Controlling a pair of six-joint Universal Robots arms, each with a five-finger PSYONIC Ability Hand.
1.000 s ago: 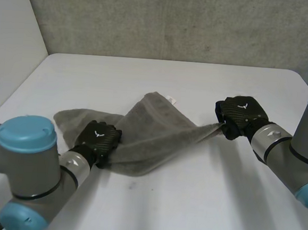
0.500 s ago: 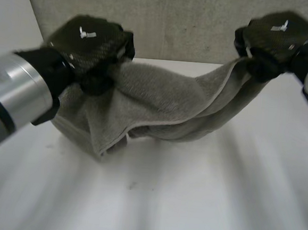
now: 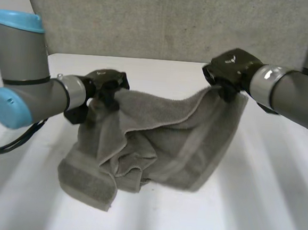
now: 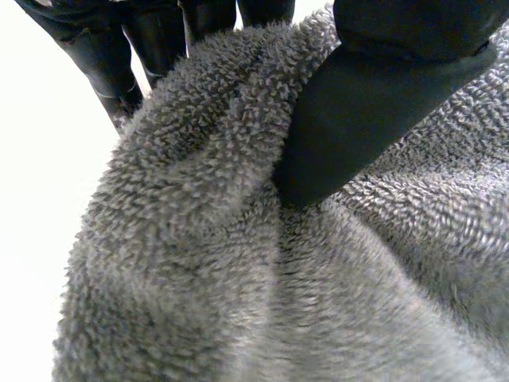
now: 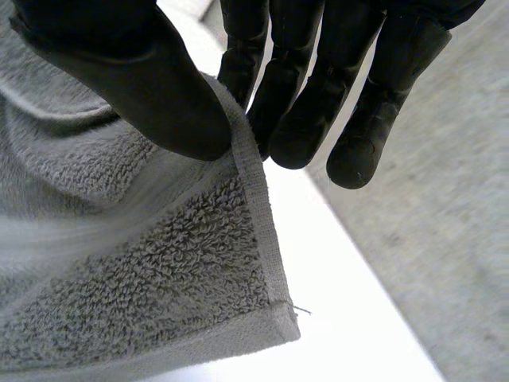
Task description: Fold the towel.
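Towel (image 3: 168, 132): mid-frame, we hold it up over the table (image 3: 274, 210) so it hangs open for folding.
Left hand (image 3: 107, 86): pinches its upper-left end.
Right hand (image 3: 229, 70): pinches the upper-right edge.

Your left robot hand (image 3: 106, 83) is up, thumb pinching the towel (image 3: 168, 132) against its fingers. Your right robot hand (image 3: 230, 66) pinches likewise, arms spread wide.

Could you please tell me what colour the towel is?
The towel is plain grey, clearest in the head view.
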